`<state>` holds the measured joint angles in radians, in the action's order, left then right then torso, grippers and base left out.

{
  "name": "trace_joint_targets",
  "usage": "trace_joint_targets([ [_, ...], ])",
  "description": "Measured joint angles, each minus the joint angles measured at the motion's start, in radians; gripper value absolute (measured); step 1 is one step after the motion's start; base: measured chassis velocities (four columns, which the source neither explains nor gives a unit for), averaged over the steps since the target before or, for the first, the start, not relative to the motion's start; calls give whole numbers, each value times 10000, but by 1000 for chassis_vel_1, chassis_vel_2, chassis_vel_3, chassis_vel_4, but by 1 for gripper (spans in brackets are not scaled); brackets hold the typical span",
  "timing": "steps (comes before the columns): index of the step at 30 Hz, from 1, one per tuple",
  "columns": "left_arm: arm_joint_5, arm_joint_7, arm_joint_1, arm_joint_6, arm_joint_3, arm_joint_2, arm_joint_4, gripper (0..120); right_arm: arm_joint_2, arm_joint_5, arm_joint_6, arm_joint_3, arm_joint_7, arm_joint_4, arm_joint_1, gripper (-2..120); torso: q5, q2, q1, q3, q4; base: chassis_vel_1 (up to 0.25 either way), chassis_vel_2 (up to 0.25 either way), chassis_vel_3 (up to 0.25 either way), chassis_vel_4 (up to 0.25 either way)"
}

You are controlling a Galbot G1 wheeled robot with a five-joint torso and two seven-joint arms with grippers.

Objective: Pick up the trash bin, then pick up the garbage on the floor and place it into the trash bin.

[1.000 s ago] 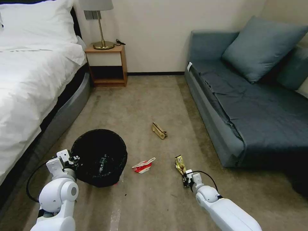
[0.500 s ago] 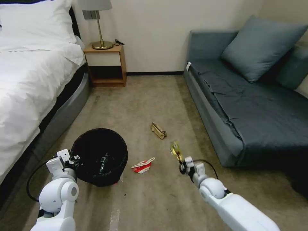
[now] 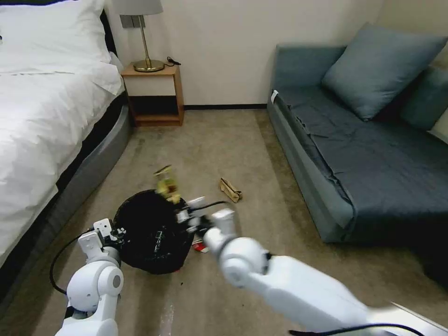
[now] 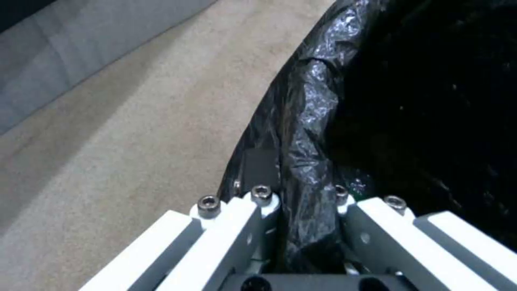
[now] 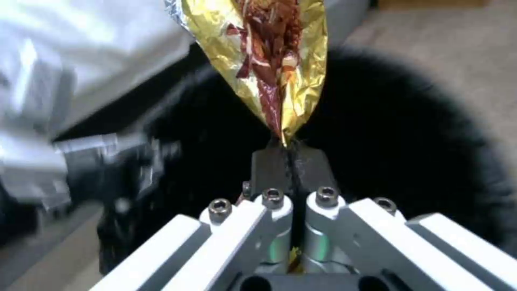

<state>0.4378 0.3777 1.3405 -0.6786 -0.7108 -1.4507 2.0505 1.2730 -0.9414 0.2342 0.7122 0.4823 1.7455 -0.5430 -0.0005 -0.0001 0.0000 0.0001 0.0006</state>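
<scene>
Nearest, on the left: white left gripper point(image 3: 111, 232), jaws clamped on the near-left rim of the round, low black bin lined with a crinkly black plastic bag point(image 3: 140, 219). Seen close in the left wrist view: same left gripper point(image 4: 301, 194), one finger point(image 4: 258, 169) outside the bag-covered rim point(image 4: 307, 121), the other inside, plus a glint of green low in the bin, unclear what. A touch of red at the bin's base on the near right in the head view. One bin, standing on the beige carpet point(image 3: 224, 140).

Just right of it: white right gripper point(image 3: 179, 212), reaching leftward across the bin's far-right rim, jaws pinched narrow on the lower tip of one yellow-gold foil snack wrapper point(image 3: 166, 185), held up over the bin's far edge. Plain in the right wrist view: black pads point(image 5: 269, 165) squeezed together on the wrapper point(image 5: 269, 52), its red-brown print, the dark bin mouth point(image 5: 409, 141) below.

Inside the bin, a pale streaked thing, too dim to name. Peeking beside the right arm, one red-and-white flattened carton point(image 3: 199, 246) on the carpet. Farther, one tan crumpled paper bag point(image 3: 231, 190), well apart from the bin.

Beyond: white bed point(image 3: 42, 121) left, blue-grey sofa point(image 3: 364, 149) right, wooden nightstand point(image 3: 156, 93) with brass lamp point(image 3: 142, 32) at the far wall.
</scene>
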Motion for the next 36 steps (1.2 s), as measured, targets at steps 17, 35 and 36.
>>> trace_joint_targets([
  [17, 4, 3, 56, -28, -22, -39, 128, 3, 139, 378, 215, 523, 213, -529, 4, 48, 5, 0, 0, -1, -6, 0, 0, 0, 0],
  [35, 55, -2, 151, -30, -143, -16, 212, 3, 9, 1194, -58, -926, -16, 193, -309, 100, 6, 0, 0, 0, -5, 0, 0, 0, 0],
  [36, 60, -3, 151, -30, -163, -4, 202, 3, -85, 1406, -161, -1393, -126, 454, -371, 100, 6, 0, 0, -1, -4, 0, 0, 0, 0],
])
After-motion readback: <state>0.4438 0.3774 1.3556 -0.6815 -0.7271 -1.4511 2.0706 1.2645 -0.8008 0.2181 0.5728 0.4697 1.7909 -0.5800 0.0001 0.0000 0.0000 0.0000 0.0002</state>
